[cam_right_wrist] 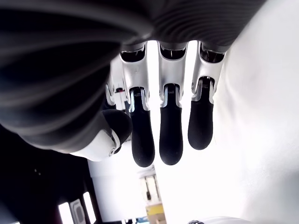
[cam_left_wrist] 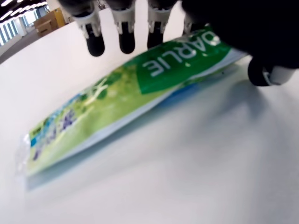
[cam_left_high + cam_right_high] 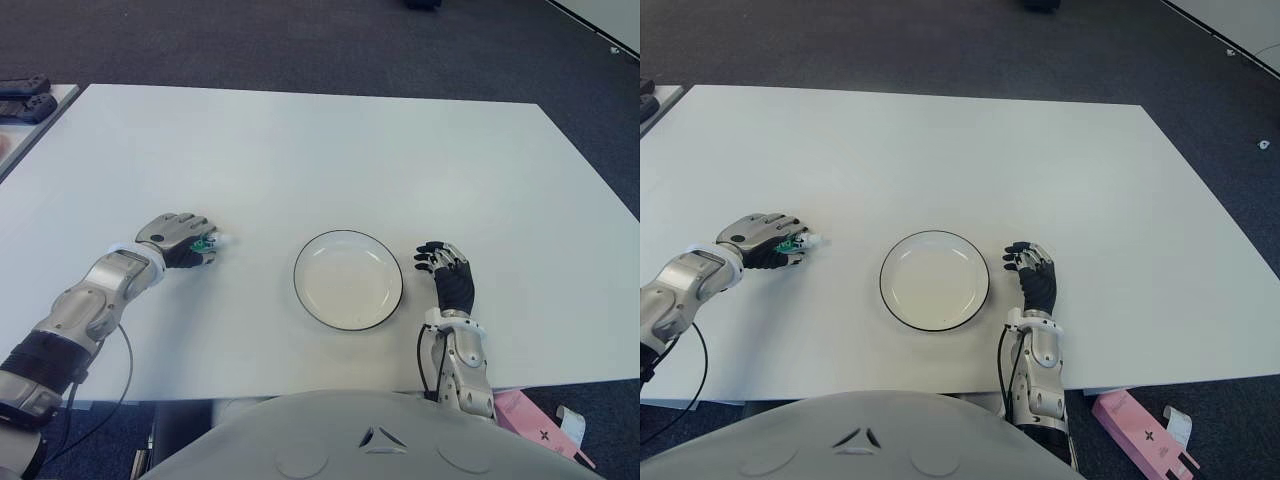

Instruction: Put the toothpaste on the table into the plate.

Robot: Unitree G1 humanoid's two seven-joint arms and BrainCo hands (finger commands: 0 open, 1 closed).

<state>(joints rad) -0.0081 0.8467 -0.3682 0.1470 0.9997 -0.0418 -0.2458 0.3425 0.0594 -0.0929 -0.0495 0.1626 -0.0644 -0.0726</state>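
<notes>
**Tube under the left hand, plate waiting bare**

White table fills most of the eye views, with dark carpet along the upper edge. The toothpaste, a green and white tube, lies flat on the tabletop at the left of centre in the left eye view, mostly covered by the left hand; only a small pale end shows past the fingers toward the plate. In the left wrist view the fingertips hover just over the tube's upper edge and the thumb sits beside it, but whether they press on it I cannot tell; the fingers are wide open over the tube, not yet clamped, and the tube is not lifted.

So the task seems to be at its start: the grasp is being formed, and the lift, carry and release are all left to do. The plate, a white dish with a dark rim, sits just below frame centre and holds nothing.

The tube's long axis runs roughly left to right across the left eye view, its exposed end pointing right, toward the plate.

The right hand shows just right of the plate, fingers partly curled, holding nothing.
</notes>
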